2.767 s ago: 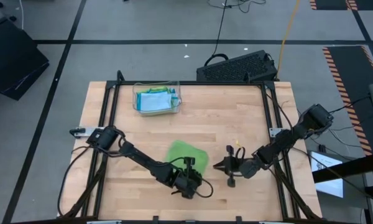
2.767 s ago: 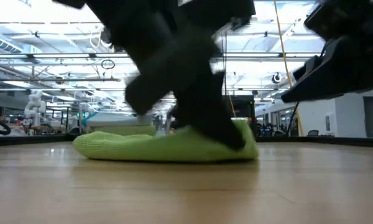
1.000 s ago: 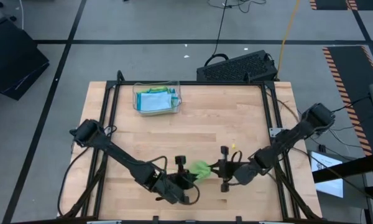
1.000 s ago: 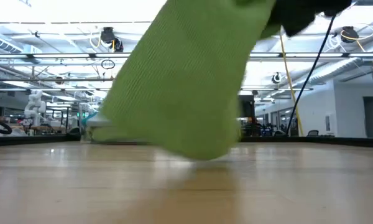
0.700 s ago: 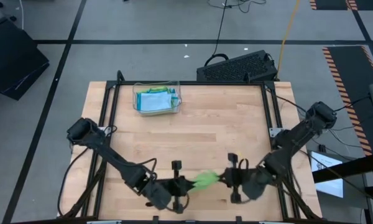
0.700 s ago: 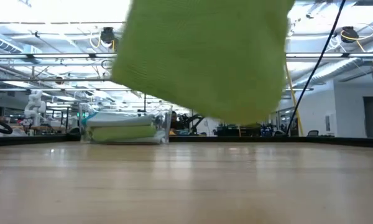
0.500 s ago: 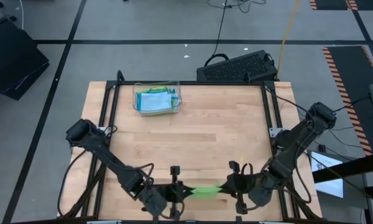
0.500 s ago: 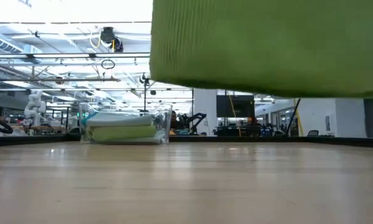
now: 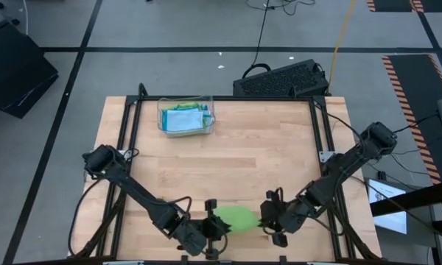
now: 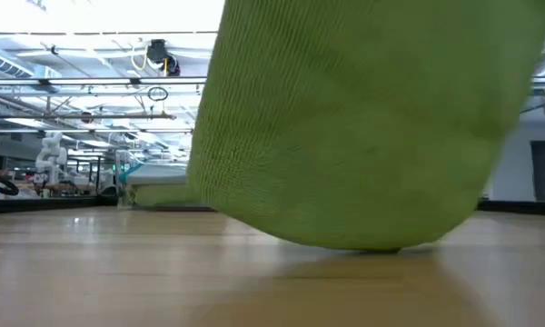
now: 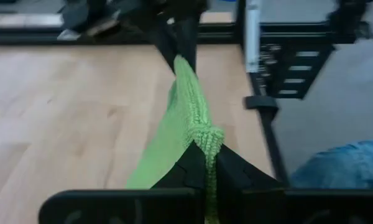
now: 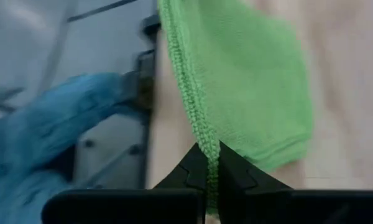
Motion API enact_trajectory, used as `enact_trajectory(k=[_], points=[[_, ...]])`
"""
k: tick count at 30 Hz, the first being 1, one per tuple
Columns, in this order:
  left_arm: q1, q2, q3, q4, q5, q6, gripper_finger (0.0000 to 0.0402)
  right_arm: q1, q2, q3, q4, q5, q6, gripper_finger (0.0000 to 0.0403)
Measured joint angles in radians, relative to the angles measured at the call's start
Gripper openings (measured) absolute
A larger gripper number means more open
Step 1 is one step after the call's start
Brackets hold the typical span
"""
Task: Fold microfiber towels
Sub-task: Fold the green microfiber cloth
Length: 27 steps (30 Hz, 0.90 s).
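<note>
A lime green microfiber towel (image 9: 238, 218) hangs between my two grippers close to the table's near edge. My left gripper (image 9: 218, 224) is shut on its left end and my right gripper (image 9: 264, 218) on its right end. In the low view the towel (image 10: 363, 127) fills most of the picture. Its sagging underside (image 10: 363, 243) is at the tabletop; whether it touches, I cannot tell. More towels, blue and green, lie stacked in the clear tray (image 9: 162, 118) at the far left. My left gripper (image 11: 206, 149) pinches the towel's bunched stitched edge (image 11: 204, 134) between its two fingers, slanting down from the table's left. The cloth runs from there to the other gripper and sags below. My right gripper (image 12: 206, 149) pinches the stitched edge (image 12: 202, 134) at the towel's right end between its two fingers, slanting down from the table's right. The towel's body hangs slack below that edge.
The black frame rails (image 9: 130, 140) run along the table's left and right sides. A black case with a handle lies beyond the far edge. A blurred blue shape (image 11: 342, 165) shows past the near edge. Bare wood (image 9: 258, 147) spans the table's middle.
Both grippers have carried the towel toward the table's near edge, lifted off the wood. It was drawn out into a taut strip between them. They have since come a little closer together; my right wrist has rolled. The towel now sags wider, its underside lowered to the tabletop.
</note>
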Motion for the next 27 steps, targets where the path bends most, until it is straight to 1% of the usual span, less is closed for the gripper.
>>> enact_trajectory(k=[2,3,6,8,11,14,19,21,24,27], points=[[0.0,0.0,0.0,0.028,0.011,0.054,0.0007,-0.011,-0.001,-0.007,0.007,-0.032,-0.016,0.0006],[0.004,0.0,0.0,0.026,-0.005,0.08,0.0006,-0.024,-0.001,-0.008,-0.006,-0.032,-0.032,0.0006],[0.035,-0.001,0.0,-0.062,-0.104,0.107,0.0011,-0.094,-0.002,-0.009,-0.084,-0.007,-0.068,0.0006],[0.082,-0.003,0.0,-0.159,-0.128,0.065,0.0015,-0.152,-0.002,-0.009,-0.156,0.022,-0.079,0.0006],[0.173,-0.003,-0.005,-0.296,-0.085,-0.035,0.001,-0.246,-0.002,-0.029,-0.22,0.047,-0.113,0.0006],[0.242,0.001,-0.06,-0.315,-0.066,-0.072,0.0006,-0.35,-0.001,-0.083,-0.191,0.047,-0.185,0.0006],[0.328,0.002,-0.164,-0.284,-0.066,-0.085,0.0017,-0.5,-0.001,-0.201,-0.009,0.041,-0.318,0.0006],[0.353,0.002,-0.203,-0.262,-0.067,-0.097,0.0013,-0.541,-0.001,-0.221,0.045,0.042,-0.363,0.0006],[0.376,0.002,-0.233,-0.229,-0.066,-0.095,0.0006,-0.581,0.0,-0.226,0.07,0.038,-0.418,0.0006],[0.382,0.002,-0.236,-0.214,-0.048,-0.05,0.0014,-0.603,0.0,-0.224,0.085,0.036,-0.451,0.0006]])
